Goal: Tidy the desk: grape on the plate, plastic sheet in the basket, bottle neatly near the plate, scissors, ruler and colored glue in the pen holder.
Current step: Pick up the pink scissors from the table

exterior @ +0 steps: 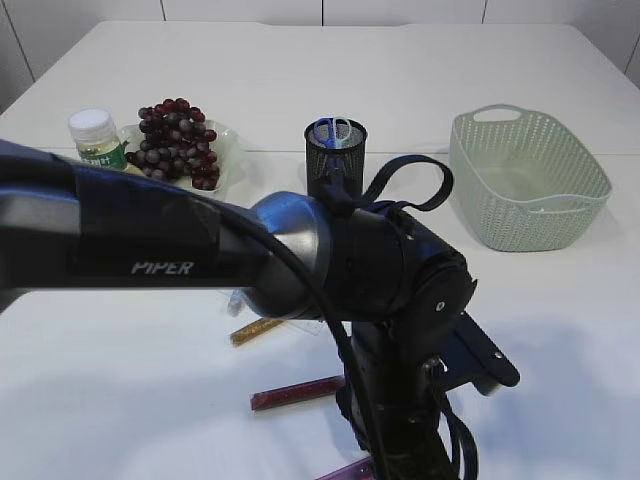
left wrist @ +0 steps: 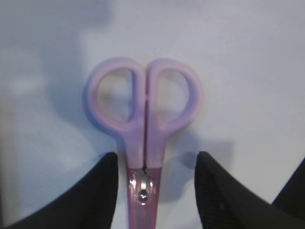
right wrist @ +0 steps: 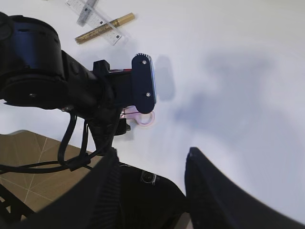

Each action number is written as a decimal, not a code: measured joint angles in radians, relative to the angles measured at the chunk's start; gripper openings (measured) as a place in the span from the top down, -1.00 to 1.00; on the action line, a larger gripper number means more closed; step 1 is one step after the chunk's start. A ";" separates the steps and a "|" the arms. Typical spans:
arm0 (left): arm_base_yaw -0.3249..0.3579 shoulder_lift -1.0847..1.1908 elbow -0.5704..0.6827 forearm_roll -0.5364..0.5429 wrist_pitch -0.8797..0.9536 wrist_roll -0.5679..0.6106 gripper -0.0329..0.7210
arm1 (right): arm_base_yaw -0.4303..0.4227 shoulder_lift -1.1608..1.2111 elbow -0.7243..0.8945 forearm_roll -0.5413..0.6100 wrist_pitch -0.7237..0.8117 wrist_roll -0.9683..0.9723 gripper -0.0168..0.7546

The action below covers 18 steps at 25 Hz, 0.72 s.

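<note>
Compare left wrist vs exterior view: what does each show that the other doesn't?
Only left wrist: the pink scissors' handles, flat on the table between the open left gripper. Only exterior: grapes on the plate, bottle, pen holder with blue scissors, basket, glue sticks. Both: the white table.

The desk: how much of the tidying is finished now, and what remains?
Done: grapes on the plate, bottle beside it, blue scissors in the pen holder. In hand: the left end effector, open, straddles the pink scissors. Left: ruler, gold glue and red glue lie on the table; the basket looks empty.
</note>
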 joint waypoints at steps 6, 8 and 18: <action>0.000 0.000 0.000 0.006 -0.002 -0.006 -0.10 | 0.000 0.000 0.000 0.000 0.000 -0.002 0.01; 0.000 0.003 0.000 0.007 -0.002 -0.008 -0.09 | 0.000 0.000 0.000 -0.001 0.000 -0.002 0.01; 0.000 0.009 -0.002 0.016 -0.004 -0.008 -0.01 | 0.000 0.000 0.000 -0.002 0.000 -0.002 0.01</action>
